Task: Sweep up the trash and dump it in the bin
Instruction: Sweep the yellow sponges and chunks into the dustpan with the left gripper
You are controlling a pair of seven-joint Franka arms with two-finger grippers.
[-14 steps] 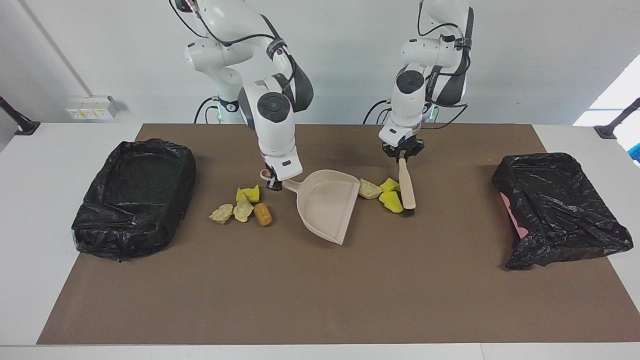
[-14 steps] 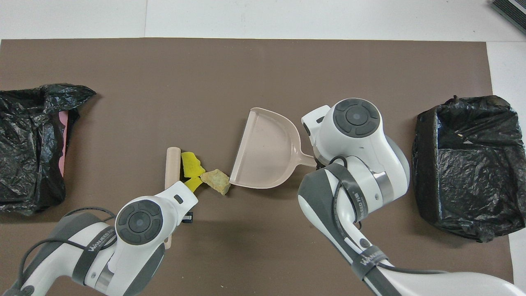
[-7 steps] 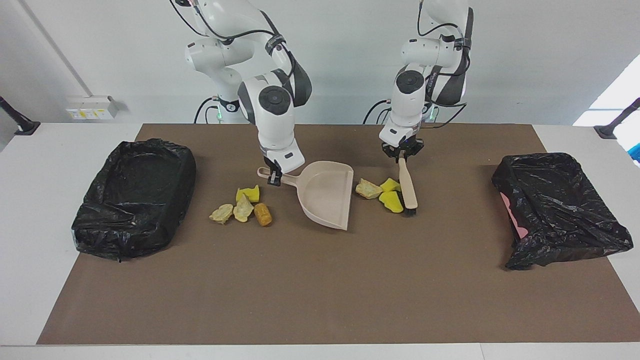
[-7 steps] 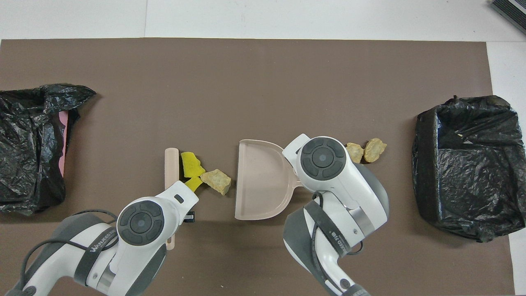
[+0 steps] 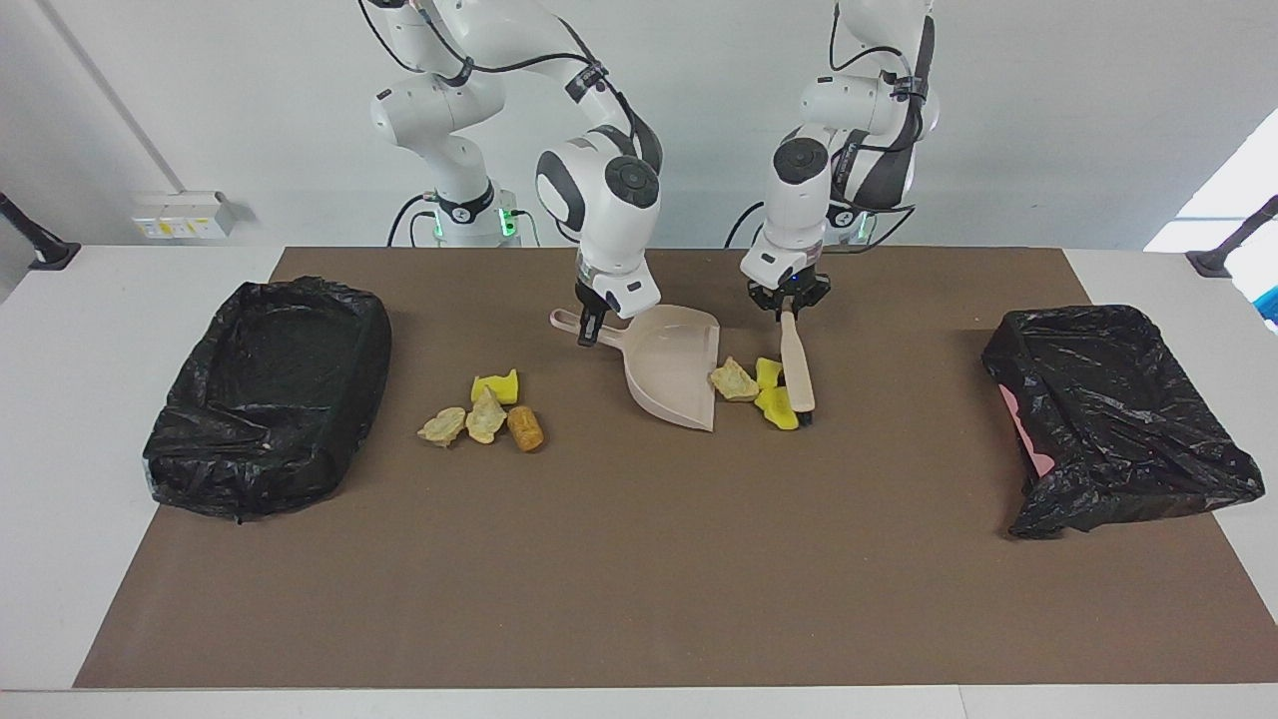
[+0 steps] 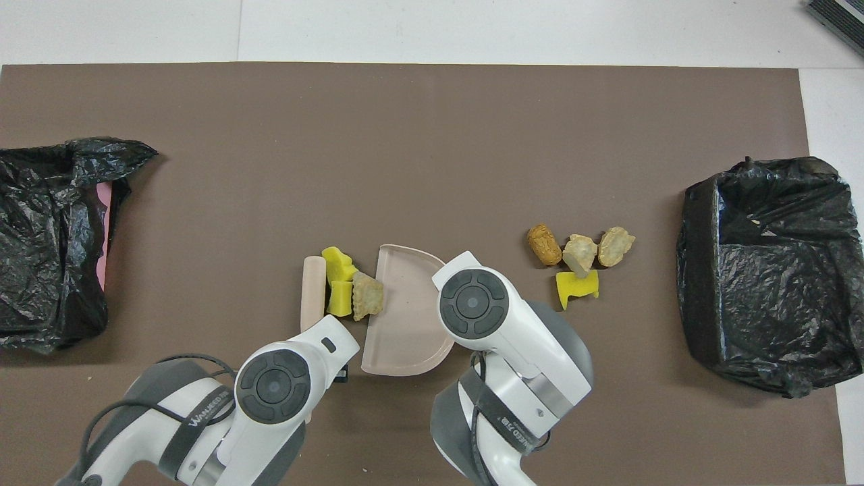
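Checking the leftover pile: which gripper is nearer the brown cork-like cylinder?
Right. The right gripper holds the beige plastic dustpan beside the brown cork-like cylinder; the left gripper, with the brush, is past the dustpan.

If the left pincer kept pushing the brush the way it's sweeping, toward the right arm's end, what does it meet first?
Probably the yellow chunks against the brush, then the beige lump at the dustpan lip.
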